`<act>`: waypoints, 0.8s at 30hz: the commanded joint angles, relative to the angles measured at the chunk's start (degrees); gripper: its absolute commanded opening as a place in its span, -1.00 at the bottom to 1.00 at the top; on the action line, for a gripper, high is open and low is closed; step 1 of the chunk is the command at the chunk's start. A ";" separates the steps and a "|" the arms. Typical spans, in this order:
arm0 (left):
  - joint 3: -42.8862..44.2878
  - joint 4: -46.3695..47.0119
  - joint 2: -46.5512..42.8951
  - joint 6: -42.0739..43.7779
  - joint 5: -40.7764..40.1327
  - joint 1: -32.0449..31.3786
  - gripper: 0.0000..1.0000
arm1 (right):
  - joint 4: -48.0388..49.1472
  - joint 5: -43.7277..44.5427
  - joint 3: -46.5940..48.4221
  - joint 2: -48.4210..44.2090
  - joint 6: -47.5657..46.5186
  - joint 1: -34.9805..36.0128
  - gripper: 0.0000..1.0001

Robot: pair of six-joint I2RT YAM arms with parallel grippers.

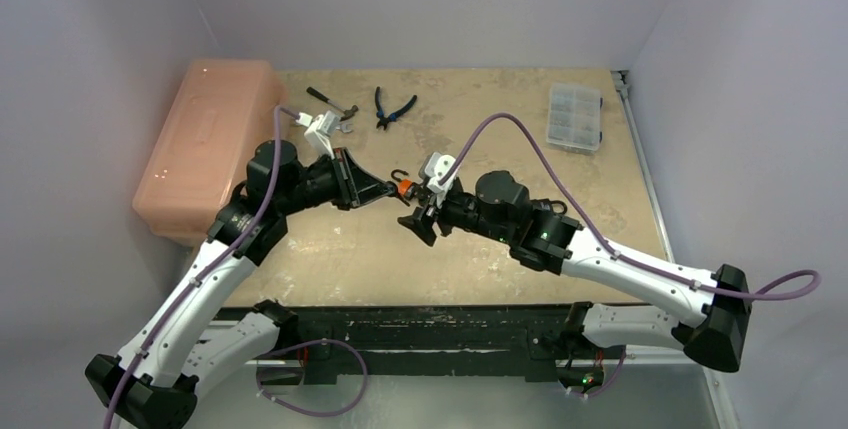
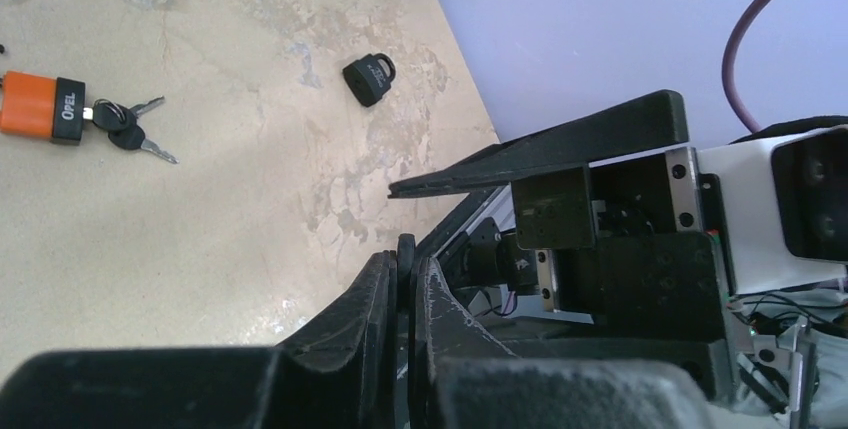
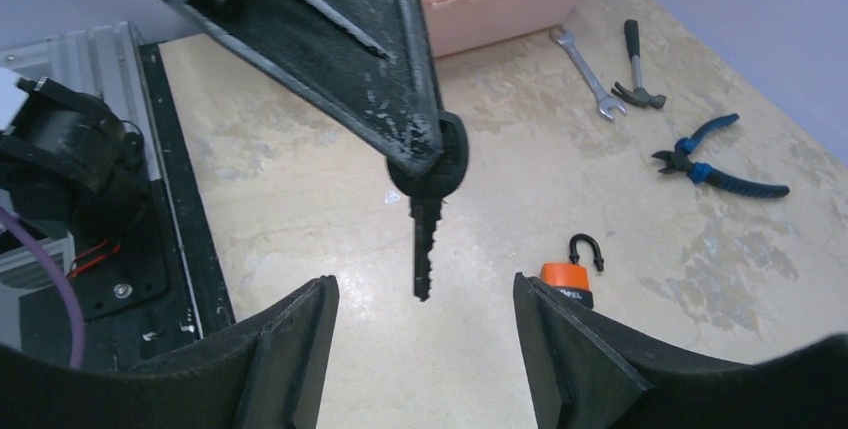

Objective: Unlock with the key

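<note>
My left claw pinches the small, stiff, light key by its black head, blade hanging free; my right claw gapes wide, empty.

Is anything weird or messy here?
Nothing looks spilled or broken. One odd sight: a key dangles in the air, pinched by its head in the left pincer, blade pointing down, while the orange padlock sits on the table.

Key: dull grey metal blade, black plastic head. Left gripper: matt black plastic (scuffed whitish at the edges). Padlock: smooth orange casing. Table: matt, mottled beige.
</note>
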 commanded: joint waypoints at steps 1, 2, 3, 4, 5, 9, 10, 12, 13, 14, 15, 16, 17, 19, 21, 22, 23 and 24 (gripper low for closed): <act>-1.83 4.38 -1.89 -3.32 -0.68 -0.09 -1.00 | 3.58 4.98 1.81 2.02 0.34 -0.05 0.40; -2.09 4.57 -2.08 -3.53 -0.65 -0.09 -1.00 | 3.84 5.45 2.11 2.55 0.34 -0.05 0.37; -2.29 4.68 -2.28 -3.70 -0.65 -0.09 -1.00 | 4.05 5.96 2.38 3.04 0.34 -0.05 0.34; -2.42 4.84 -2.44 -3.82 -0.65 -0.09 -1.00 | 4.32 6.63 2.65 3.47 0.34 -0.05 0.31; -2.52 4.97 -2.64 -3.98 -0.65 -0.09 -1.00 | 4.58 6.97 2.91 3.91 0.34 -0.05 0.24; -3.04 5.05 -2.99 -4.16 -0.66 -0.09 -1.00 | 5.76 7.27 3.56 4.79 0.31 -0.05 0.07; -3.31 5.09 -3.13 -4.30 -0.65 -0.09 -1.00 | 6.01 7.09 3.75 4.89 0.14 -0.05 0.03; -3.69 5.24 -3.28 -4.37 -0.71 -0.09 -1.00 | 6.33 6.67 4.10 5.00 -0.08 -0.05 -0.02; -3.86 5.26 -3.31 -4.56 -0.86 -0.09 -1.00 | 6.54 6.34 4.20 5.01 -0.28 -0.05 -0.04; -4.04 5.33 -3.39 -4.71 -0.91 -0.09 -1.00 | 6.70 6.05 4.35 5.08 -0.42 -0.05 -0.05; -4.25 5.50 -3.46 -4.93 -1.06 -0.09 -1.00 | 6.75 5.41 4.48 5.09 -0.57 -0.05 -0.05; -4.36 5.57 -3.56 -5.07 -1.19 -0.09 -1.00 | 6.87 5.02 4.56 5.09 -0.81 -0.05 -0.05; -4.46 5.67 -3.63 -5.18 -1.38 -0.09 -1.00 | 7.02 4.58 4.58 5.09 -0.96 -0.05 -0.06; -4.76 6.00 -3.74 -5.72 -1.45 -0.09 -1.00 | 7.19 3.47 4.58 5.09 -1.06 -0.05 -0.07; -4.96 6.14 -3.76 -6.11 -1.65 -0.09 -1.00 | 7.38 2.75 4.66 5.09 -1.09 -0.01 -0.06; -5.07 6.11 -3.75 -6.17 -1.74 -0.09 -1.00 | 7.49 2.73 4.67 5.09 -1.15 0.01 -0.06; -5.08 6.21 -3.76 -6.34 -1.85 -0.09 -1.00 | 7.50 2.72 4.67 5.17 -1.15 0.04 -0.07; -5.24 6.21 -3.83 -6.43 -1.95 -0.09 -1.00 | 7.47 2.72 4.74 5.26 -1.14 0.04 -0.12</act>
